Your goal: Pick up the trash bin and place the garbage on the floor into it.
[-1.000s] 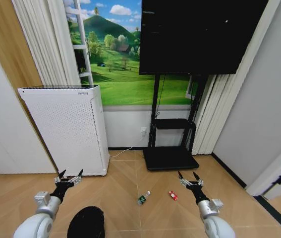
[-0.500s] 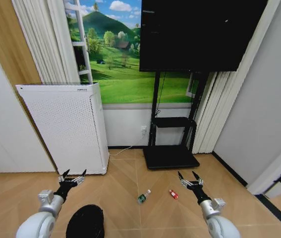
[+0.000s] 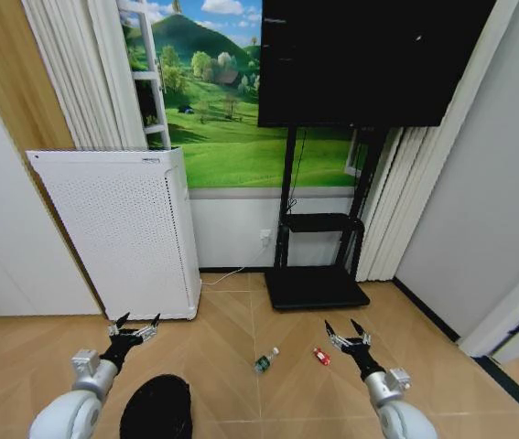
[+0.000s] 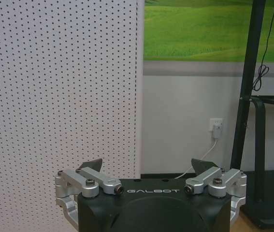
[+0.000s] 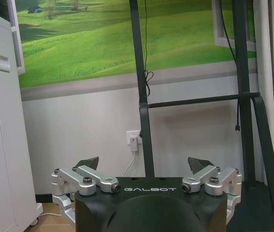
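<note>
Arms forward, low — left gripper (image 3: 136,326), right gripper (image 3: 348,333) spread

Pale wood-look floor (image 3: 232,338) in herringbone planks, smooth, faint sheen. Matt white plastic appliance (image 3: 122,233), front perforated with fine dots. Black trash bin (image 3: 156,408), dull, mesh-textured. Small clear plastic bottle (image 3: 264,362), green label, white cap. Tiny glossy red-and-white wrapper (image 3: 320,356). Left gripper (image 3: 133,328) and right gripper (image 3: 348,332): matt black housings, brushed silver metal linkages, dark fingers spread apart. Black matt metal stand (image 3: 318,233); glossy dark screen (image 3: 369,59).
</note>
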